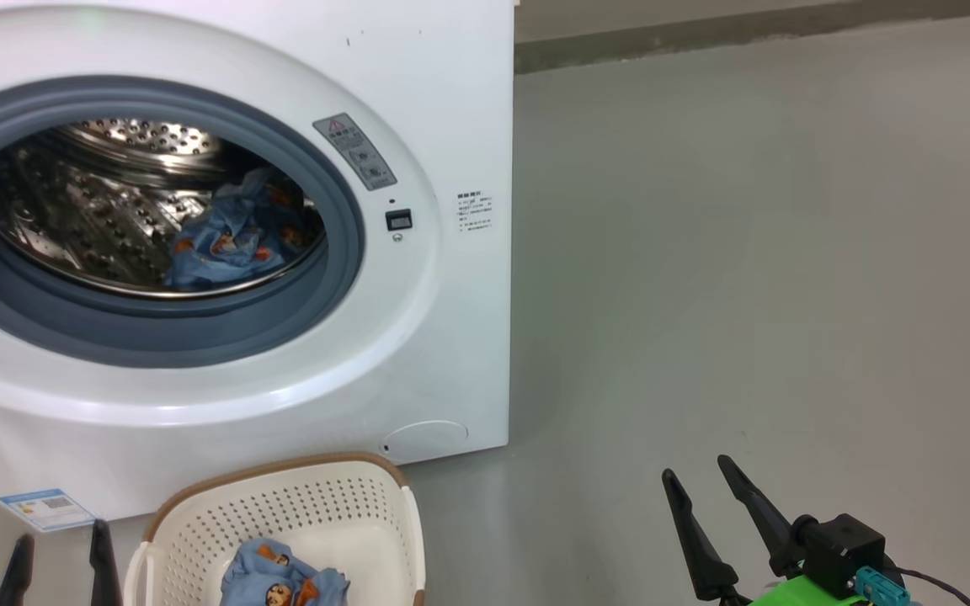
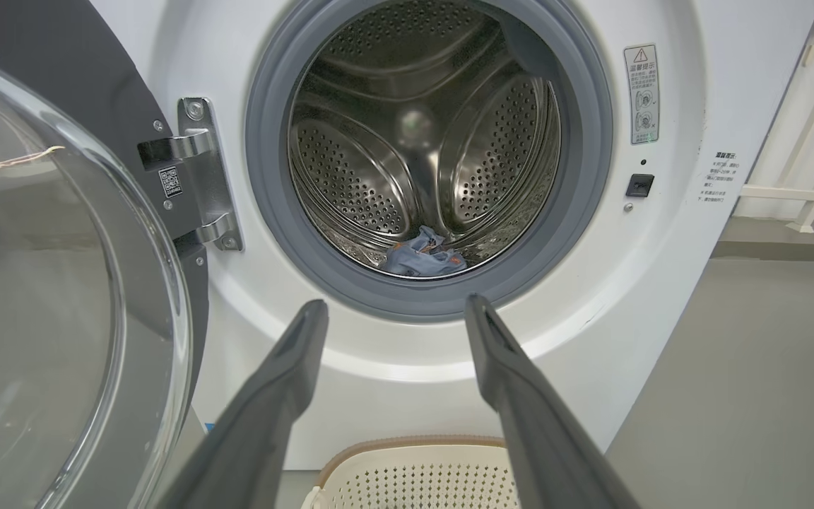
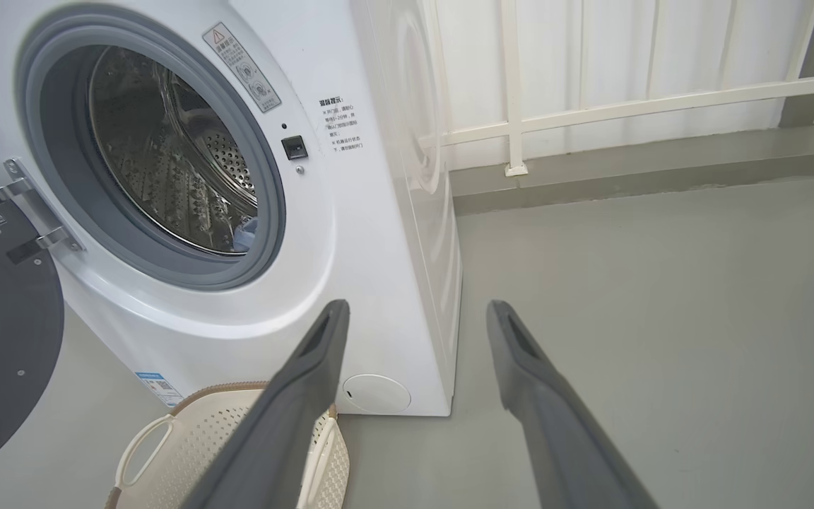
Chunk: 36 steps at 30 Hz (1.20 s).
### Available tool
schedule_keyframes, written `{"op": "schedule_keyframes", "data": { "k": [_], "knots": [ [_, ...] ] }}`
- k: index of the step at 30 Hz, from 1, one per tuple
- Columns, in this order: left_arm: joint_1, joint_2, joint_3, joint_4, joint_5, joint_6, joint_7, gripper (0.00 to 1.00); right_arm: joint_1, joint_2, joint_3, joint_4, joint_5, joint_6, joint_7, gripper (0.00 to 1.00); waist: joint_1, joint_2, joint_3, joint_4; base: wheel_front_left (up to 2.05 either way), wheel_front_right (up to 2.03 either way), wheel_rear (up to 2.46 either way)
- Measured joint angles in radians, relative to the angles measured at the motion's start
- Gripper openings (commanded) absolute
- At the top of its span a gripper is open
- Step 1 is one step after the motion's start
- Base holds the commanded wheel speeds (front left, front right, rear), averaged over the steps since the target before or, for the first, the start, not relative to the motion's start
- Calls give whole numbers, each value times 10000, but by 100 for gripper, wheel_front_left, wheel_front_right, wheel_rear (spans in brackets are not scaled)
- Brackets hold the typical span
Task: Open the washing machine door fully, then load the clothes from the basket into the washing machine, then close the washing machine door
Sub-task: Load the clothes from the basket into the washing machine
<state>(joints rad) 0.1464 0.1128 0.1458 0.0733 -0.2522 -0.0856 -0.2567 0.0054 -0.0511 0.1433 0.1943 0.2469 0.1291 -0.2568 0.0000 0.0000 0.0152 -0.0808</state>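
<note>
Inside the drum (image 1: 72,219) of the washing machine (image 1: 451,101) you already have some clothes (image 1: 232,240); the washing machine door (image 2: 61,283) stands wide open; one piece waits in the basket (image 1: 300,505); left hand (image 2: 394,307) and right hand (image 3: 415,311) are open, empty; closing remains.

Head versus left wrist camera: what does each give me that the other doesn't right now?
Head: a bear-print garment lying in the basket, and the open right gripper. Left wrist: the metal hinge of the door, which stands open. Both: one garment in the drum, the basket's rim, the open left gripper.
</note>
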Motion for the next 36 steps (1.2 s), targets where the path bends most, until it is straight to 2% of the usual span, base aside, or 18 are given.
{"op": "schedule_keyframes", "data": {
  "k": [14,36],
  "knots": [
    [860,-495,257,33,382,-247,0,100,0,4,-12,-42,-261,0,0,100,0,0,-142,55,0,0,0],
    [999,-656,376,42,387,-349,0,100,0,4,-6,-54,-360,0,0,100,0,0,-125,177,0,0,0]
  ]
}}
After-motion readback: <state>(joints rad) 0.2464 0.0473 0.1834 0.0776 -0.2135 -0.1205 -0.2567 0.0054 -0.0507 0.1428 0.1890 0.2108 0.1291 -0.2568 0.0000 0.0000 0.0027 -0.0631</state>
